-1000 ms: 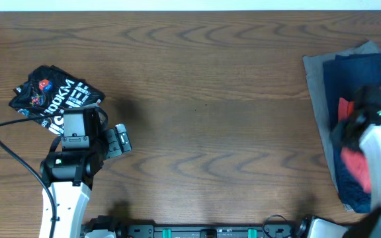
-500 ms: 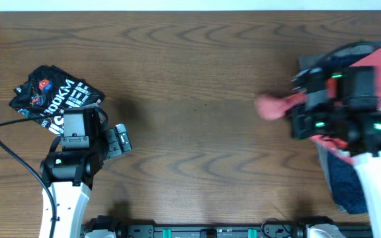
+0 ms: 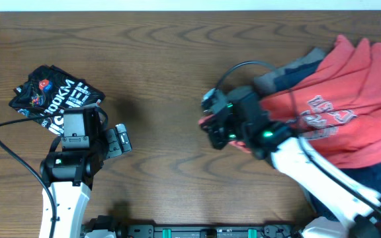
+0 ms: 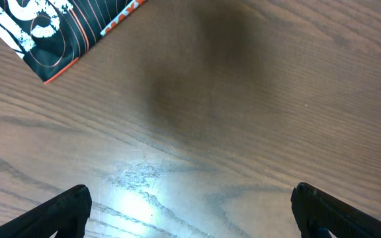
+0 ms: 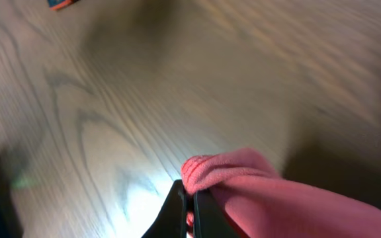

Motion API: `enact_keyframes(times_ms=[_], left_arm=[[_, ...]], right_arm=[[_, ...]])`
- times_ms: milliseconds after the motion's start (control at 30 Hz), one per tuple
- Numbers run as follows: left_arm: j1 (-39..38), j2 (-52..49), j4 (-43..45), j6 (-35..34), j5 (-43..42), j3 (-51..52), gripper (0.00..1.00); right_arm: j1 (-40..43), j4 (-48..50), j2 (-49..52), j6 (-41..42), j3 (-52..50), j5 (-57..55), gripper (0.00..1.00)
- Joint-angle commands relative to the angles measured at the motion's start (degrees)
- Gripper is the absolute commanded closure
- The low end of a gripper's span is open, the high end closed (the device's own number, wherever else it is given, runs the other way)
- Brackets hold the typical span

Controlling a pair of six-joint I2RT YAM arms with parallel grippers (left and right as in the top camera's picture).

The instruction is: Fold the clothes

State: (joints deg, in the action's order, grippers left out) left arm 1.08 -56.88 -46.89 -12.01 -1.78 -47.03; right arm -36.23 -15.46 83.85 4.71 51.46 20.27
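Note:
A coral-red T-shirt (image 3: pixel 349 99) with navy-and-white lettering is stretched across the right of the table, over grey (image 3: pixel 290 69) and navy (image 3: pixel 379 182) shirts. My right gripper (image 3: pixel 207 125) is shut on the red shirt's edge near the table's middle; in the right wrist view the jaws (image 5: pixel 190 208) pinch a fold of red cloth (image 5: pixel 243 178). A folded black T-shirt with white print (image 3: pixel 55 96) lies at the far left, and its corner shows in the left wrist view (image 4: pixel 51 30). My left gripper (image 3: pixel 118 140) is open and empty, just right of the black shirt.
Bare wooden table (image 3: pixel 177 66) lies between the two arms. A black cable (image 3: pixel 8 152) loops from the left arm. The navy and grey shirts sit at the right edge.
My right gripper has pulled the red shirt off the pile at the right edge and dragged it left to the table's middle. The left arm has not moved.

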Motion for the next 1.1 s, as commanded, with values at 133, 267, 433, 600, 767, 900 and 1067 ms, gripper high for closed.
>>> enact_keyframes(times_ms=[133, 267, 433, 600, 767, 900, 1067], left_arm=[[0.1, 0.0, 0.0, -3.0, -0.8, -1.2, 0.02], [0.1, 0.0, 1.0, -3.4, -3.1, -1.2, 0.02], [0.1, 0.0, 2.0, -3.4, -13.1, -1.2, 0.02], [0.0, -0.6, 2.6, -3.5, -24.4, -0.2, 0.02], [-4.0, -4.5, 3.0, -10.6, -24.8, 1.9, 0.02], [-10.6, -10.1, 7.3, -13.7, -25.1, 3.8, 0.02], [-20.5, -19.6, 16.8, -14.4, -27.2, 4.2, 0.02]], right_arm=[[-9.3, 14.9, 10.4, 3.4, -0.7, 6.3, 0.99], [-11.0, 17.8, 10.5, 2.8, -0.4, 3.9, 0.95], [-6.5, 10.2, 4.0, 2.8, 1.2, -9.2, 0.51], [2.8, -5.0, -5.8, 7.6, 2.1, -24.9, 0.16], [15.2, -20.6, -13.3, 14.6, 2.1, -32.1, 0.01], [24.0, -27.5, -15.8, 14.6, 2.1, -32.0, 0.01], [31.7, -32.2, -16.2, 14.6, 2.1, -31.8, 0.01]])
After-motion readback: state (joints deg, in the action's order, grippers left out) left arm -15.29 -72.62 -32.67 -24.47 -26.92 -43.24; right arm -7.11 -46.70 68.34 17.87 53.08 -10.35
